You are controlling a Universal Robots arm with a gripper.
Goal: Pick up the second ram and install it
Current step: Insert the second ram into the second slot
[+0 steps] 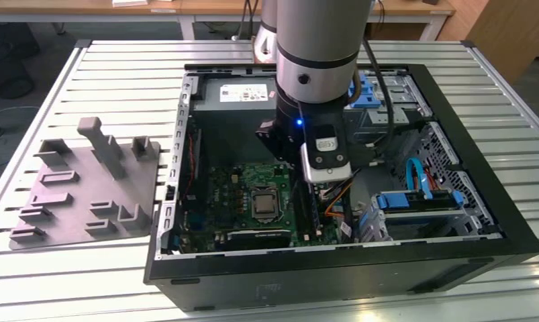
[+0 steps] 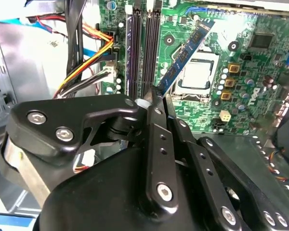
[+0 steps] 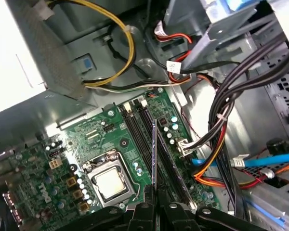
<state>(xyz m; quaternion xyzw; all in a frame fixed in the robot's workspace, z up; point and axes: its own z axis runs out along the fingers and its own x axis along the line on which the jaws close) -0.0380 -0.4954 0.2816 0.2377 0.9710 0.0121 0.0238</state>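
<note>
Pincer (image 2: 156,103) clamped on memory stick (image 2: 185,50), held above motherboard slots (image 3: 143,137); cable bundle (image 3: 216,159) just beside, processor socket (image 3: 111,182) near.

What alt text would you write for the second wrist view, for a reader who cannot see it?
The black pincer is shut on the second ram, a slim dark stick held tilted above the green motherboard. The long black memory slots lie beside it, the silver processor socket beyond, and coloured cables to one side.
</note>
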